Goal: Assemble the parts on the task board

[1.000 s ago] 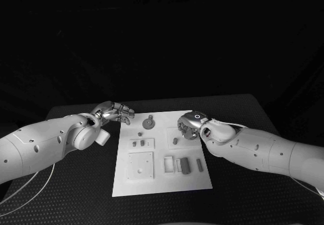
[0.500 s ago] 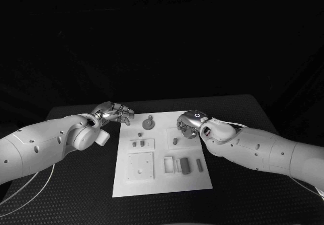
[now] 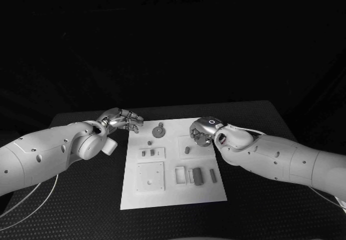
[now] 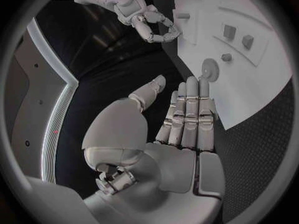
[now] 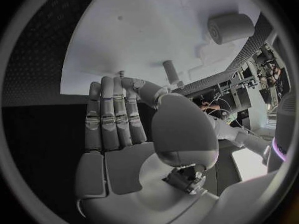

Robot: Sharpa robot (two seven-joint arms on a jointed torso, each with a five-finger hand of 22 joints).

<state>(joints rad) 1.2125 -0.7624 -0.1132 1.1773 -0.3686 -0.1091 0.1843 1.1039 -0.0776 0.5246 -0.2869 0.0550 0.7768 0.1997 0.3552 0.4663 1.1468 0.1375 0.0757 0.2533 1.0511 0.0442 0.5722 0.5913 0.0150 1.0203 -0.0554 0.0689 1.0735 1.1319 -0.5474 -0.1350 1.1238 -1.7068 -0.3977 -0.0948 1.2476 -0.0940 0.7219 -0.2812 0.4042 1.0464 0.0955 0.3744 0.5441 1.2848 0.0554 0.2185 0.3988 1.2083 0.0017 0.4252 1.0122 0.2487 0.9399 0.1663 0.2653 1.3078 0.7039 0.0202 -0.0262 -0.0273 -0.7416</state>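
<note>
The white task board lies in the middle of the black table. Grey parts sit on it: a round disc with a stub at its far end, a small peg and bars lying flat nearer me. My left hand hovers just off the board's far left corner, fingers straight, holding nothing. My right hand hangs over the board's far right part, just beside the small peg, its palm empty. The round part lies beyond its fingertips.
A square plate with recesses and a smaller slotted block stand on the board's left half. Black table surface surrounds the board on all sides. Both forearms flank the board.
My right hand has drawn slightly away from the small peg, which now shows more plainly. The left arm and the parts have not moved.
</note>
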